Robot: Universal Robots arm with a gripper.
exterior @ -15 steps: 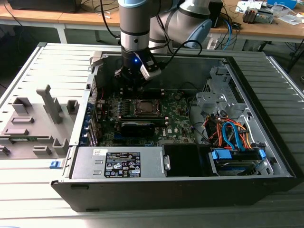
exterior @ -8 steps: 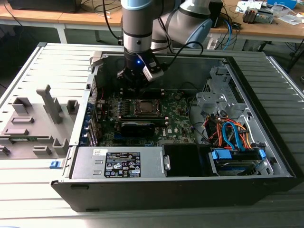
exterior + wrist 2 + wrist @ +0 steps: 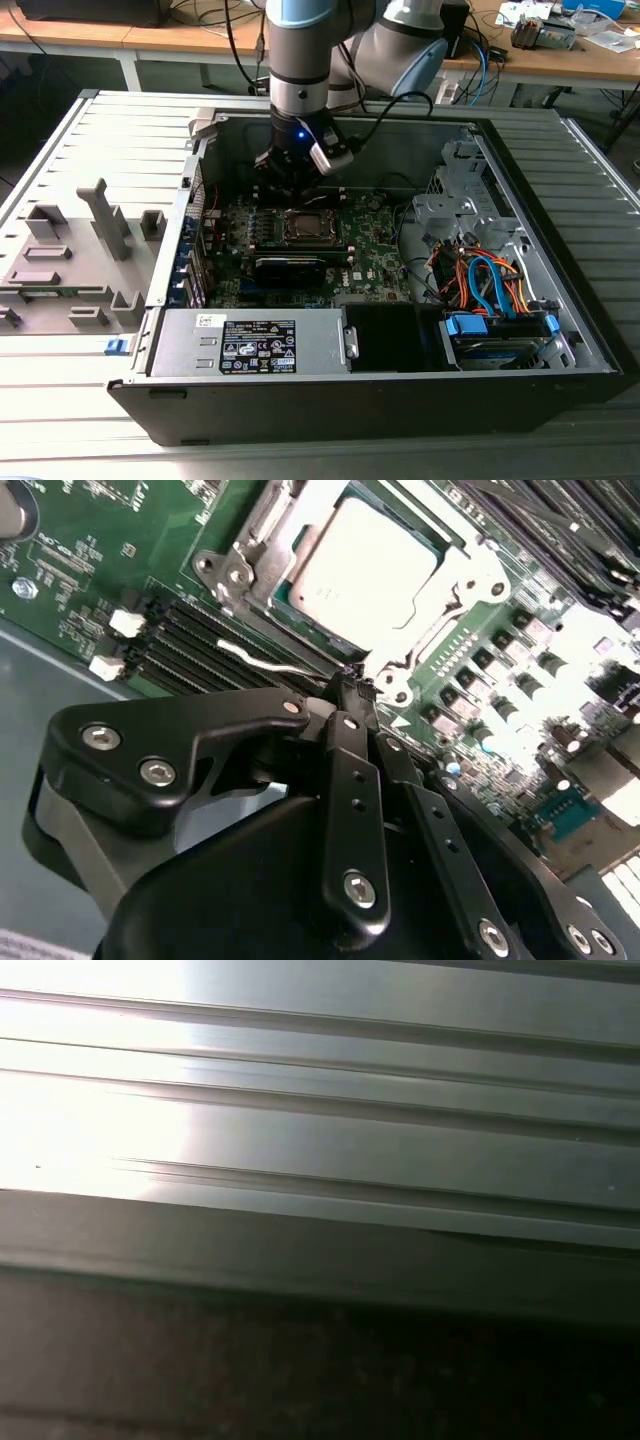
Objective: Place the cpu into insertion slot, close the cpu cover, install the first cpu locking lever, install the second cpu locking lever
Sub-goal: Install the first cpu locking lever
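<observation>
Cpu [image 3: 362, 565] lies seated in its socket on the green motherboard [image 3: 80, 570], the cpu cover [image 3: 455, 590] framing it — just beside it hovers the hand [image 3: 352, 680], fingertips pressed together on a thin wire lever [image 3: 255, 660].

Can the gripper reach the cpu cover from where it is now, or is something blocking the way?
Probably yes. In the second wrist view the gripper sits shut just beside the cpu cover, which lies down around the cpu. Nothing stands between them; the memory slots lie low alongside.
</observation>
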